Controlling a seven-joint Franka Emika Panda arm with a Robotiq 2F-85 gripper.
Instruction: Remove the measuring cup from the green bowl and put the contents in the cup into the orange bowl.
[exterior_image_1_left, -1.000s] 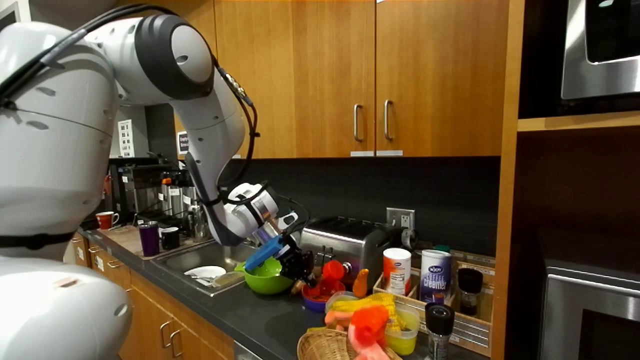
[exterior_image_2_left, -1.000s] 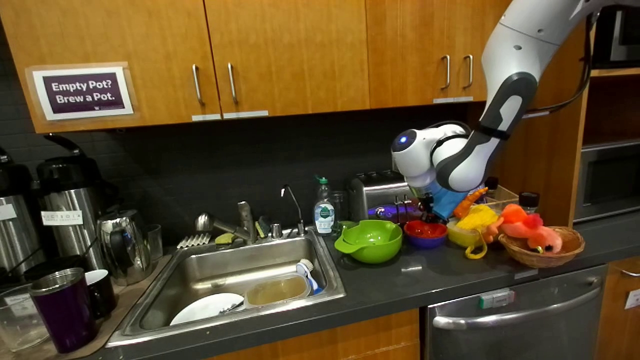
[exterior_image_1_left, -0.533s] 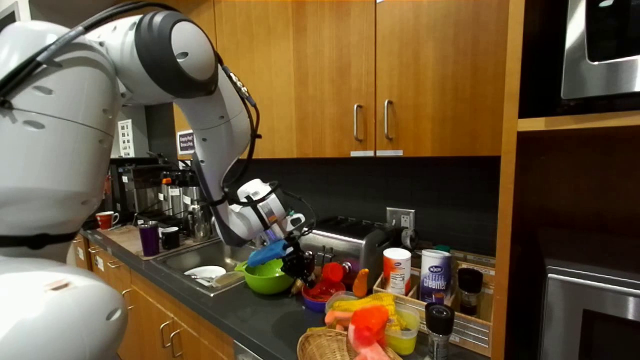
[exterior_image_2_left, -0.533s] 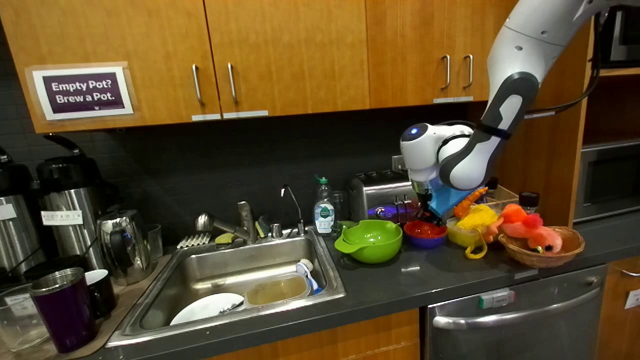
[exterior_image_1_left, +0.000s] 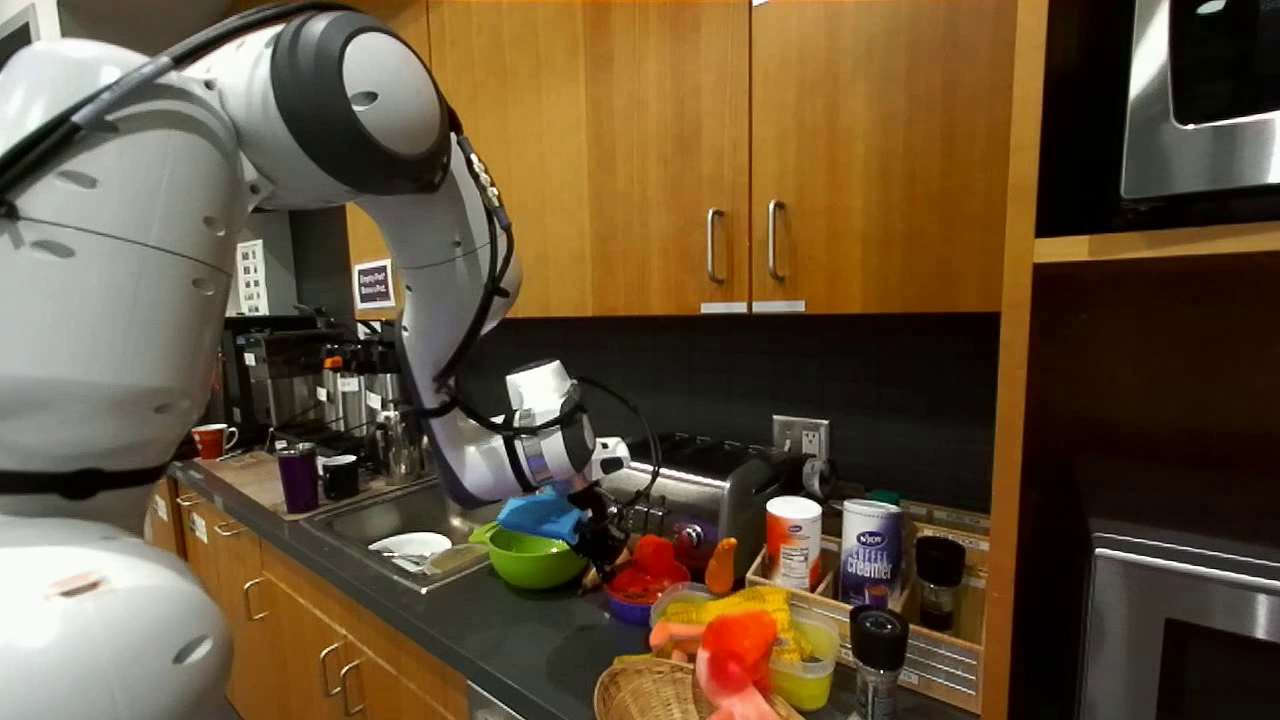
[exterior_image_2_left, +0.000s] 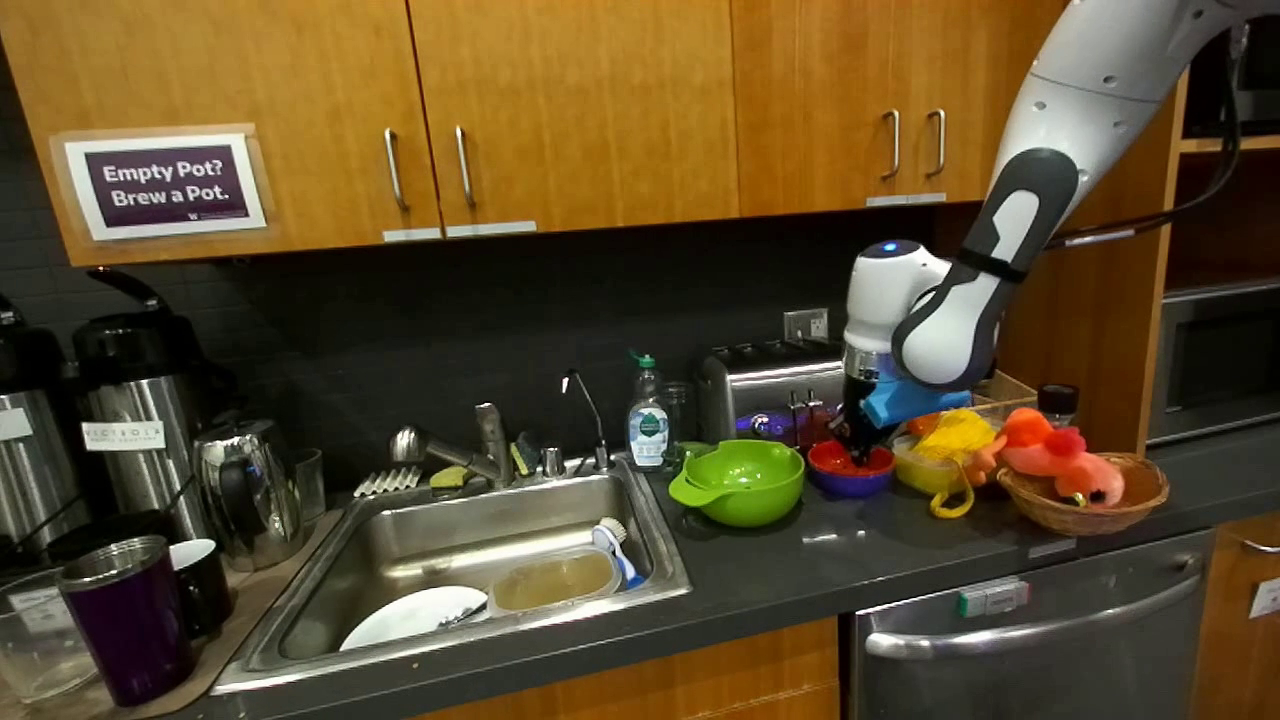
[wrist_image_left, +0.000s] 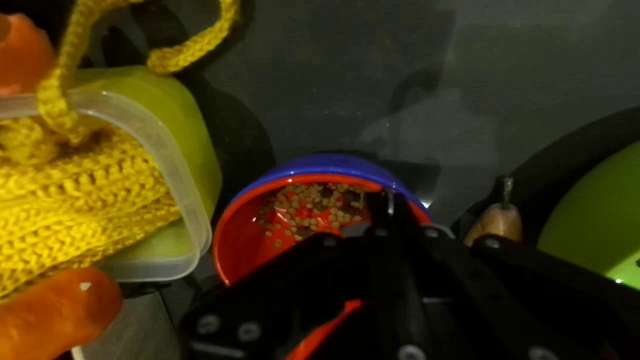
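One small round orange-red bowl (wrist_image_left: 237, 247) sits right under the black end effector (wrist_image_left: 384, 205); that's pinched together now, seemingly on the rounded red measuring cup (exterior_image_1_left: 656, 556) over the bowl; the hold itself is hidden.

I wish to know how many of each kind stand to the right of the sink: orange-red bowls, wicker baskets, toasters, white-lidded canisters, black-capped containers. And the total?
Orange-red bowl: 1
Wicker basket: 1
Toaster: 1
White-lidded canisters: 2
Black-capped containers: 2
Total: 7
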